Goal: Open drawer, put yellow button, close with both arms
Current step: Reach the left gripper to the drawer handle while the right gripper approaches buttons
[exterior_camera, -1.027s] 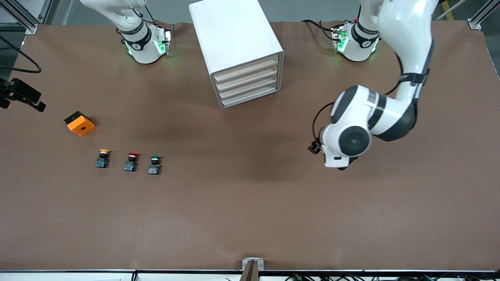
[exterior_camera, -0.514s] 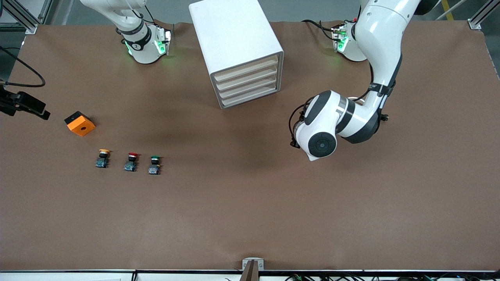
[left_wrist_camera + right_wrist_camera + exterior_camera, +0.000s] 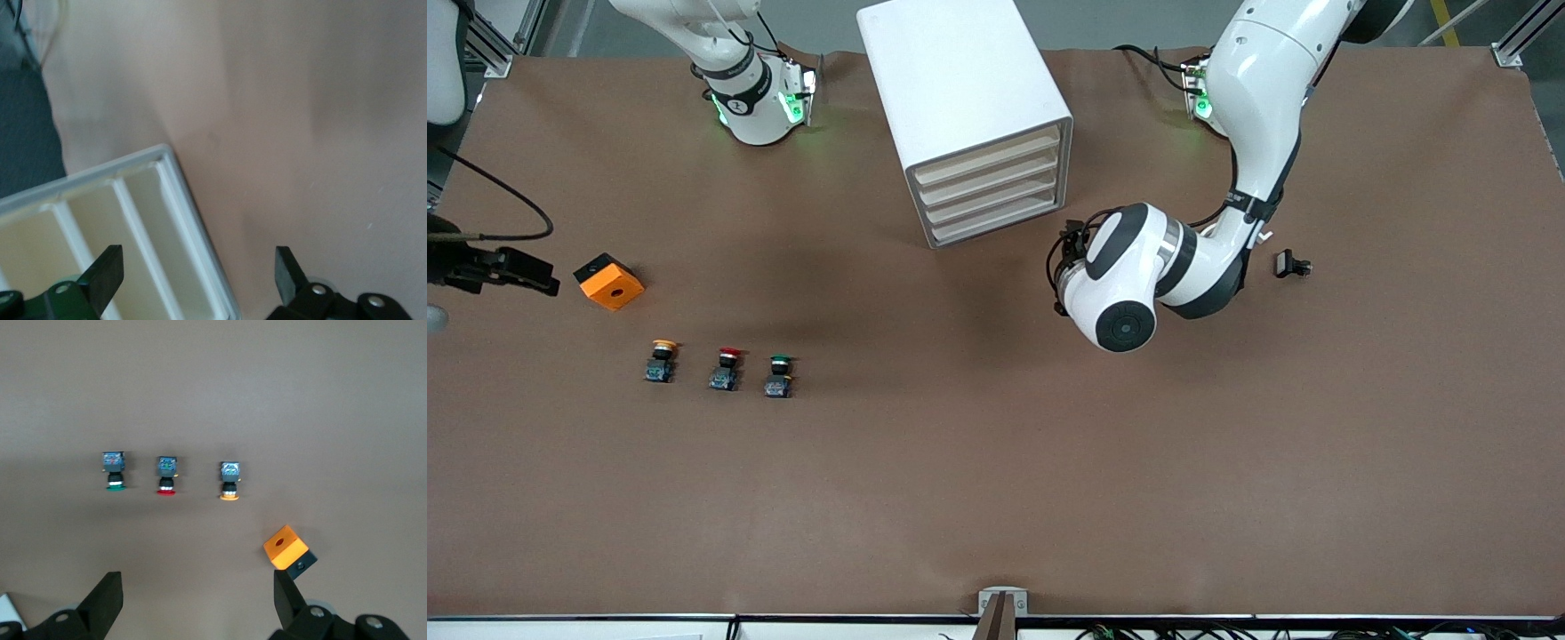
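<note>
From across the table: the left arm has swung in a good way over the last second, from out over the left arm's end of the table to just off the cabinet's front. Its left gripper is tucked under the wrist, so no read on the fingers from here. All four drawers look shut, including the drawer at the top. The yellow button hasn't budged; it sits toward the right arm's end of the table, next to the red button and green button, with an orange block closer to that table edge. The right gripper has crept inward from that edge toward the block.

Left wrist view: fingers spread wide, nothing between them, drawer fronts right below. Looks like it's lining up for the pull.

Right wrist view: right gripper's fingers also spread and empty, hanging over the three buttons and the block. My guess is it's staging for the yellow one.
</note>
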Motion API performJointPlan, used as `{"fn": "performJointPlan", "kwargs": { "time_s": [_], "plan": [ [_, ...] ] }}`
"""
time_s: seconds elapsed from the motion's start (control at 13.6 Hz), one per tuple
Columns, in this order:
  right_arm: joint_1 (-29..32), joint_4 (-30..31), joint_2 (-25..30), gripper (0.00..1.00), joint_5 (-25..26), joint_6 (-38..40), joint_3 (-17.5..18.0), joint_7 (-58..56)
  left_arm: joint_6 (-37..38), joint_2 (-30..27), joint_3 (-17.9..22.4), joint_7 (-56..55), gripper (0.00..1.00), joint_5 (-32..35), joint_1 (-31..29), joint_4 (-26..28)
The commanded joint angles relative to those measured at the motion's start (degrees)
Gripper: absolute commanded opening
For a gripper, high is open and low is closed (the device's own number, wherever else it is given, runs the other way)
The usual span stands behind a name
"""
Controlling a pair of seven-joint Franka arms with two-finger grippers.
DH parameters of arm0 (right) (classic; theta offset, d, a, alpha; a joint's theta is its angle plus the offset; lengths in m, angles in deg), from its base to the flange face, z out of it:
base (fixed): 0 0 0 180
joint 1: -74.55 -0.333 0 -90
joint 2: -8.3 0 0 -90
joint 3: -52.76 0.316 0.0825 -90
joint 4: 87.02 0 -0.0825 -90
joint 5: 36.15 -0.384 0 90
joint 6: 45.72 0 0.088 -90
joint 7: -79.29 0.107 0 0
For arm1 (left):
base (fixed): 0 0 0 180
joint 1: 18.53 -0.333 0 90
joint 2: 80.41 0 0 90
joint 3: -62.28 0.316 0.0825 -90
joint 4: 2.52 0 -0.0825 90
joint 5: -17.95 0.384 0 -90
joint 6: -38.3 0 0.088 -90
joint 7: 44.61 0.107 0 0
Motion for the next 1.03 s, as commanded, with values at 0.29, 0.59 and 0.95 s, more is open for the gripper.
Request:
{"fn": "performJointPlan", "kwargs": {
  "time_s": [0.29,0.59,0.95],
  "plan": [
    [5.04,12.78,-1.59,1.0,2.48,-18.83,0.53,-11.09,4.2,1.03,0.48,-10.5,1.0,-11.98,2.58,-1.0],
    [5.66,20.61,-1.33,1.0,2.48,-26.4,0.53,-11.09,7.62,1.47,0.48,-15.6,0.92,-19.36,3.64,-1.0],
    [5.74,28.34,-1.42,1.0,2.48,-35.26,0.53,-11.0,9.66,2.96,0.39,-20.0,0.74,-22.44,5.13,-0.91]
  ]
}}
